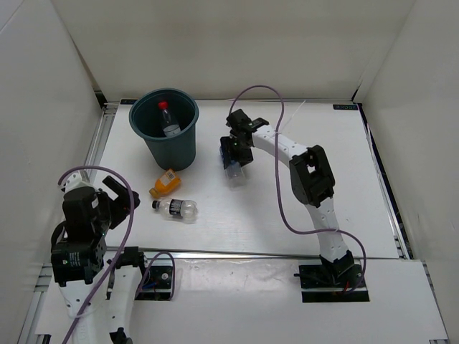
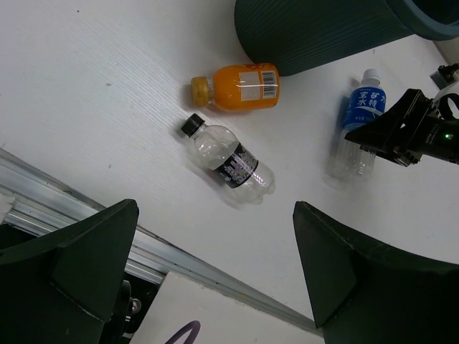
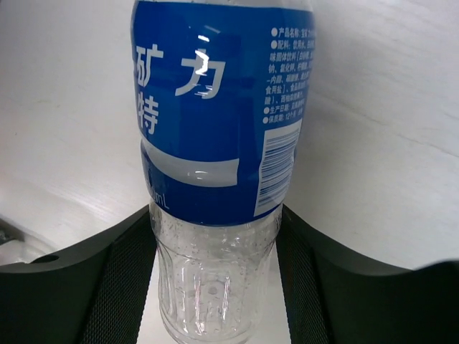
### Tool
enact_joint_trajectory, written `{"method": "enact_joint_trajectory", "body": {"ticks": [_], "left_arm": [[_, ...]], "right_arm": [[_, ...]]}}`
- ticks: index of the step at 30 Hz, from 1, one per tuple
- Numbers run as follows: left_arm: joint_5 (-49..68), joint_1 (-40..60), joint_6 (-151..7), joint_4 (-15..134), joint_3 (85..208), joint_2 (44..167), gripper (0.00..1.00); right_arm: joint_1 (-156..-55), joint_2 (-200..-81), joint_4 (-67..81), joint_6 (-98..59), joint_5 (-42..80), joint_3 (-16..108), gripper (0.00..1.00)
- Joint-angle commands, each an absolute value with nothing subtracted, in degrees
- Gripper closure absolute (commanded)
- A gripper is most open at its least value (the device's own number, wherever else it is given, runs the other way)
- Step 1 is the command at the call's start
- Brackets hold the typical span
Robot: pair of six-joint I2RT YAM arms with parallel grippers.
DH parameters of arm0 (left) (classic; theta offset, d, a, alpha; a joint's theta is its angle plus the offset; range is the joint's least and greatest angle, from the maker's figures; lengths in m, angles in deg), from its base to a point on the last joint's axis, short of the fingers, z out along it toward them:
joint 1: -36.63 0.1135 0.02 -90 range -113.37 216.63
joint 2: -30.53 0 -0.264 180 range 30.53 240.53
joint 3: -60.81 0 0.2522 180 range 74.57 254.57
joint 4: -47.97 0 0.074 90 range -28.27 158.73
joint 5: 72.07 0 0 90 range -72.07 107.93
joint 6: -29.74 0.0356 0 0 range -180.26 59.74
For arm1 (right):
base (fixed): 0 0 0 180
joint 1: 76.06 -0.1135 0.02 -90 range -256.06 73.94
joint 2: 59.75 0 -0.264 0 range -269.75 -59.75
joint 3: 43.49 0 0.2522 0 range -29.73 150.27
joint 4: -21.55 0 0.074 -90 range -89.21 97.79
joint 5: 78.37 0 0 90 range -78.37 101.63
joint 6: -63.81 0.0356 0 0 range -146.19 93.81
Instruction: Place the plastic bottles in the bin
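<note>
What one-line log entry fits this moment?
right tool shut on blue-label bottle; left tool open; red-cap bottle in bin; orange bottle, black-cap bottle on table

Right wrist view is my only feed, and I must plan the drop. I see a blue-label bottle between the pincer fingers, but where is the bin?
Observer: In the top view the bin stands close by, to the left of the right pincer and its blue-label bottle.
Operator: Anything in it?
Observer: One red-cap bottle.
Operator: What else is out on the table?
Observer: An orange bottle and a black-cap bottle lie on their sides near the bin's base. The left pincer is open and holds nothing.
</note>
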State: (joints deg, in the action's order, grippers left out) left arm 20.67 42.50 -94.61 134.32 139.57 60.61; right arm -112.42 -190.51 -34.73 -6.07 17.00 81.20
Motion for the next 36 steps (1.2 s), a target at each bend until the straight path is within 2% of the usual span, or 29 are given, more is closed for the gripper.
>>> {"method": "enact_joint_trajectory", "body": {"ticks": [1, 5, 11, 18, 24, 30, 36], "left_arm": [[21.4, 42.3, -95.5, 134.5, 140.1, 59.1, 0.0], [20.8, 42.3, -96.0, 133.5, 139.5, 59.1, 0.0], [19.1, 42.3, -96.0, 130.8, 137.4, 59.7, 0.0], [16.7, 42.3, -95.5, 128.1, 136.4, 61.5, 0.0], [16.2, 42.3, -95.5, 128.1, 135.8, 61.5, 0.0], [16.2, 42.3, -95.5, 130.7, 137.8, 60.9, 0.0], [17.7, 42.3, -94.5, 132.6, 139.5, 59.7, 0.0]], "right_arm": [[-111.0, -187.0, -36.5, -5.4, 14.2, 84.3, 0.46], [-109.8, -183.7, -38.1, -4.2, 12.9, 89.0, 0.54], [-109.1, -177.2, -37.3, -4.0, 15.4, 101.5, 0.6], [-109.1, -168.8, -19.7, 4.0, 26.5, 101.4, 0.61], [-113.9, -178.2, -8.5, 9.8, 31.0, 112.7, 0.61], [-118.3, -182.4, 0.1, 12.7, 28.7, 113.3, 0.62], [-118.3, -186.0, 3.5, 13.8, 27.5, 113.3, 0.62]]}}
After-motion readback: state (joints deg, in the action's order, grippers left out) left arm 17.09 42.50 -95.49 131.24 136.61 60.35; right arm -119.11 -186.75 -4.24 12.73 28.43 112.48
